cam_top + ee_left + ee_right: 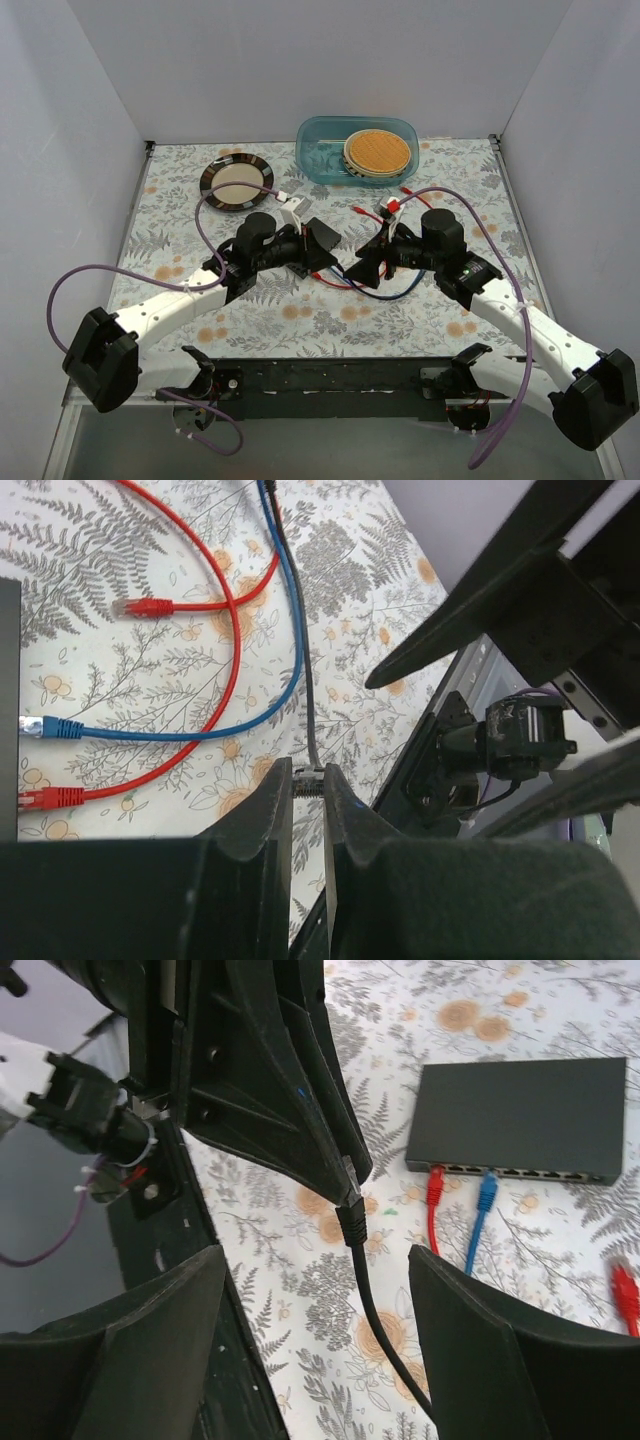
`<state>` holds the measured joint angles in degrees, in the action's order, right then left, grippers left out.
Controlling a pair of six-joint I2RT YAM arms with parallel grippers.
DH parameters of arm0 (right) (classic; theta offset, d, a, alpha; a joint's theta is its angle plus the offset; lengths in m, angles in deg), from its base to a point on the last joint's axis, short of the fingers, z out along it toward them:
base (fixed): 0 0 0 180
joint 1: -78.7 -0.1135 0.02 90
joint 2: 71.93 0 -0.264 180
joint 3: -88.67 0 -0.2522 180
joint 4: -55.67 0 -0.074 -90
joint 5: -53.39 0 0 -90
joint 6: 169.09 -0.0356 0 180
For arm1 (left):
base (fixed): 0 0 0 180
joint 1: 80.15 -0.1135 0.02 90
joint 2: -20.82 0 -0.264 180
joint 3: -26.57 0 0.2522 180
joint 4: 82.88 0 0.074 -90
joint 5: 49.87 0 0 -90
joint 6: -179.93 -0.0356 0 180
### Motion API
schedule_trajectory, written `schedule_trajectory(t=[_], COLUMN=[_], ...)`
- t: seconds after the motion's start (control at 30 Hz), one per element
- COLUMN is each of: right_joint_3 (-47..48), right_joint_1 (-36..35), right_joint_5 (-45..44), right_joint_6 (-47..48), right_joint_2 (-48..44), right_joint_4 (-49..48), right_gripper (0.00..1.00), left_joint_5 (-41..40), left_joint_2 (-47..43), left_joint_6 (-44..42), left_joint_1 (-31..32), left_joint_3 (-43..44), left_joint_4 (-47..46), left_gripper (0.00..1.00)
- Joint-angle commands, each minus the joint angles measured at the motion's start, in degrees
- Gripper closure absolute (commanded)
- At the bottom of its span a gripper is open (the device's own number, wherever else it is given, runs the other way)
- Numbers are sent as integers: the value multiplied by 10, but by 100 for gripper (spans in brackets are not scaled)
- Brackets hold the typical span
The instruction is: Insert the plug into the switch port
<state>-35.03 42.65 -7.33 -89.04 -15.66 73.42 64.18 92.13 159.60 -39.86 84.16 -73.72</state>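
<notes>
My left gripper is shut on the plug of a black cable, and holds it above the middle of the table. In the right wrist view the left fingers pinch that plug, and the cable hangs down from it. My right gripper is wide open, with the cable running between its fingers without touching them. The flat dark grey switch box lies beyond, its port row facing me. A red plug and a blue plug sit in ports. In the top view both grippers meet mid-table, and the box is partly hidden.
A loose red plug and red and blue cable loops lie on the floral cloth. A round plate stands at the back left. A blue-green tub holding a woven disc stands at the back centre. White walls enclose three sides.
</notes>
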Motion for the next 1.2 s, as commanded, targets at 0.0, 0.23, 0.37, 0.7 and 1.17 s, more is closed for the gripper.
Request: schedule_trajectory(t=[0.0,0.23,0.37,0.7,1.17], right_joint_3=[-14,-26,-27,-35,-51], right_joint_1=[34,42,43,43,43], right_joint_5=[170,221,220,231,227], right_joint_6=[-50,-98,-100,-118,-135], right_joint_2=[10,34,33,49,42], right_joint_4=[-127,-186,-189,-212,-235], right_gripper=[21,31,32,45,60], left_joint_5=[18,98,130,157,164], left_joint_2=[-63,-115,-127,-130,-115], left_joint_6=[-25,-30,-34,-24,-24], left_joint_1=[-1,-1,-1,-1,-1], left_joint_3=[-26,-73,-85,-85,-80], left_joint_4=[-71,-172,-197,-218,-213], left_gripper=[100,100,100,100,100])
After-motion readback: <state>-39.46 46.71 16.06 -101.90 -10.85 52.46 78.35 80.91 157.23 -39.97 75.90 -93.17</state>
